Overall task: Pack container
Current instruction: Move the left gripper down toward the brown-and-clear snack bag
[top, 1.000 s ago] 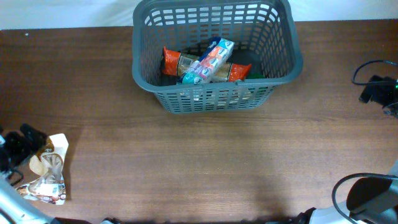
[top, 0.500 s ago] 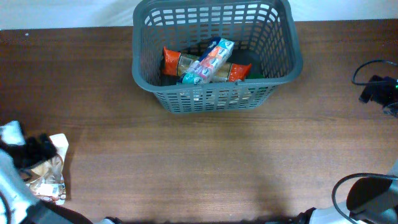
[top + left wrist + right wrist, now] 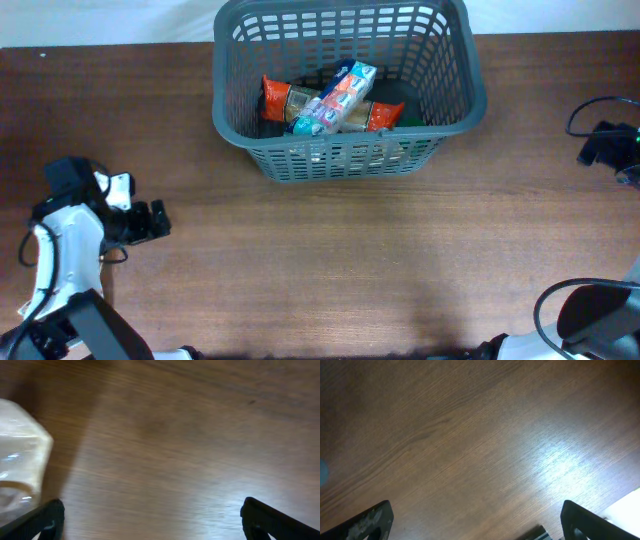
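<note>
The dark grey basket (image 3: pixel 450 100) stands at the back middle of the table. It holds a blue-and-white packet (image 3: pixel 335 98) lying across orange-ended packets (image 3: pixel 285 100). My left gripper (image 3: pixel 152 221) is open and empty over bare wood at the left; its wrist view shows both fingers apart (image 3: pixel 152 512) with nothing between them. A pale, clear-wrapped packet (image 3: pixel 20 470) lies at the left edge of that view, apart from the fingers; in the overhead view it is hidden by the arm. My right gripper (image 3: pixel 477 517) is open and empty over bare wood.
The right arm's dark end with its cable (image 3: pixel 605 145) sits at the far right edge of the table. A white strip (image 3: pixel 630 505) shows past the wood at the right wrist view's lower right. Brown wood (image 3: pixel 350 260) spans the middle.
My left arm has swung down and to the right, away from the pale packet at the left edge, and now covers it in the overhead view. The basket and right arm have not moved.
</note>
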Available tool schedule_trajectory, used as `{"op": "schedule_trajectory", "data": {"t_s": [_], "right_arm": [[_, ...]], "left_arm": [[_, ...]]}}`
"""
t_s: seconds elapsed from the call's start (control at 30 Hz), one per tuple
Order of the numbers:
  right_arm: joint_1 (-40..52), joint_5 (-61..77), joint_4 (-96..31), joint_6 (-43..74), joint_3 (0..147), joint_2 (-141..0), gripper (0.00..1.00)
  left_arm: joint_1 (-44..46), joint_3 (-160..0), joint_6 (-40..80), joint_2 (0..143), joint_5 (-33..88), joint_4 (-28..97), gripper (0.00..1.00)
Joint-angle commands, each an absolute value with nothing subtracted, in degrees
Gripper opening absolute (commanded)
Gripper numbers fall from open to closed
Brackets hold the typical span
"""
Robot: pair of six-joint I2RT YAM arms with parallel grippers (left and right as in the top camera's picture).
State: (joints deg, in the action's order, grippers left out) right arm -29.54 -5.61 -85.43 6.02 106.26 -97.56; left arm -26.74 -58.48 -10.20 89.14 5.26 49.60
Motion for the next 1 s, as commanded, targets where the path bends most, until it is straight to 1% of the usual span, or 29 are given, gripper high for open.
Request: {"op": "schedule_trajectory", "data": {"t_s": [0.0, 0.13, 0.17, 0.2, 0.27, 0.33, 0.37, 0.4, 0.47, 0.57, 0.7, 0.87, 0.97], "right_arm": [[-29.6, -6.5, -85.4, 6.7, 106.1, -96.9, 0.99], [-29.7, -6.5, -85.4, 6.7, 106.1, -96.8, 0.99], [-29.6, -6.5, -85.4, 6.7, 106.1, -96.9, 0.99], [-29.7, -6.5, -85.4, 6.7, 106.1, -96.9, 0.99], [-29.6, -6.5, -85.4, 6.7, 106.1, -96.9, 0.99], [-29.6, -6.5, -85.4, 6.7, 106.1, -96.8, 0.99], [-29.7, -6.5, -85.4, 6.7, 106.1, -96.9, 0.99], [-29.7, -6.5, -85.4, 6.7, 106.1, -96.9, 0.99], [-29.7, -6.5, -85.4, 6.7, 106.1, -96.9, 0.99], [-29.7, -6.5, -85.4, 6.7, 106.1, -96.9, 0.99], [-29.7, -6.5, -85.4, 6.7, 106.1, -96.9, 0.99], [-29.6, -6.5, -85.4, 6.7, 106.1, -96.9, 0.99], [-29.6, -6.5, -85.4, 6.7, 106.1, -96.9, 0.99]], "left_arm": [[-24.9, -58.4, -0.3, 88.9, 12.2, 49.6, 0.99], [-24.3, -58.4, 2.2, 88.9, 23.5, 48.9, 0.99], [-24.3, -58.4, 4.9, 88.9, 24.2, 48.3, 0.99], [-24.6, -58.4, 10.4, 88.9, 23.5, 48.0, 0.99], [-25.4, -58.4, 28.7, 88.9, 17.9, 49.1, 0.99], [-26.0, -58.4, 52.9, 88.8, 9.8, 56.4, 0.99], [-26.1, -58.4, 62.7, 88.8, 7.6, 60.1, 0.99], [-26.2, -58.4, 71.4, 88.8, 6.1, 63.9, 0.99], [-26.2, -58.4, 80.0, 88.8, 5.0, 68.3, 0.99], [-26.3, -58.4, 81.5, 88.8, 3.9, 68.7, 0.99], [-26.9, -58.6, 81.6, 88.7, 3.0, 65.9, 0.99], [-28.9, -59.8, 86.0, 88.6, -6.6, 66.4, 0.99], [-29.8, -61.9, 89.4, 88.6, -15.1, 70.3, 0.99]]}}
